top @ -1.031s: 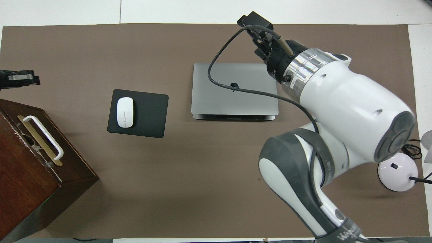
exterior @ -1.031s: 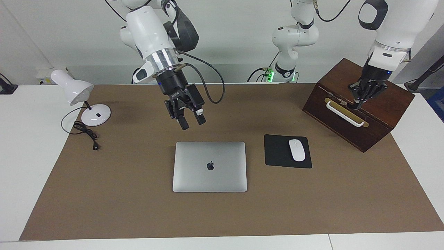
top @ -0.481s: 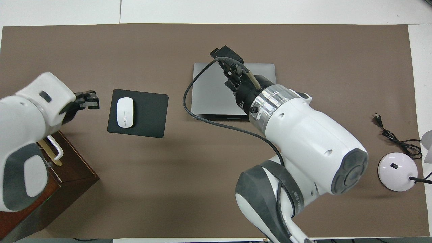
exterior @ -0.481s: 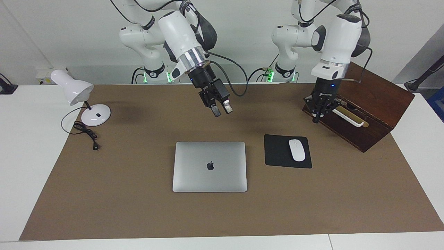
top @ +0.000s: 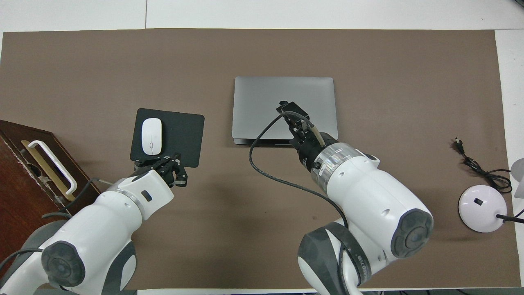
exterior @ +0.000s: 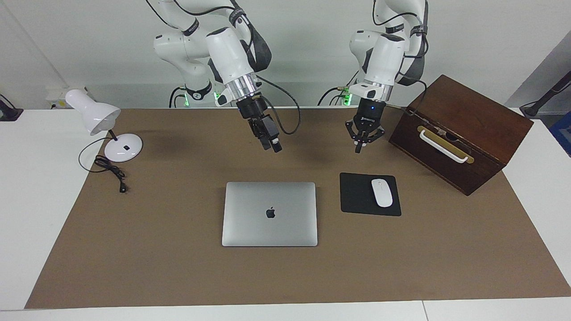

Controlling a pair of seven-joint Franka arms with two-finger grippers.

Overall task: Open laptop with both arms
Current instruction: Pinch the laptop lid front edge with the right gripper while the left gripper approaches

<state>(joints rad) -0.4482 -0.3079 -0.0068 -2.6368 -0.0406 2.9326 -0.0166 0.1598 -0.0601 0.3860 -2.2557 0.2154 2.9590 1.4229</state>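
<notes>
White table (exterior: 26, 214) with a big brown mat (exterior: 178, 267) covering most of it, plain pale wall at the robots' end.

Laptop (exterior: 270, 214) lying flat and closed around the middle of the mat, dark apple logo up on the lid, nothing touching it.

Right gripper (exterior: 271, 146) hanging in the air over bare mat, between the laptop and the mat edge at the robots' end. Fingers spread apart, holding nothing. From overhead looks like it sits on the lid (top: 291, 110), but the facing view shows it well up and clear of it.

Left gripper (exterior: 358, 147) also up in the air, over the mat just by the mouse pad (exterior: 357, 194) edge that faces the robots. Fingertips pinched together with the side links splayed out, so clenched on nothing. Not touching anything either.

Other stuff: white mouse (exterior: 382, 192) sitting on the black mouse pad, beside the laptop toward the left arm's end. Dark wooden box (exterior: 473, 111) with a white handle (exterior: 444, 147) at the mat corner on that same end, near the robots. White desk lamp (exterior: 96, 118) and its loose black cord (exterior: 109, 171) by the corner at the right arm's end.
</notes>
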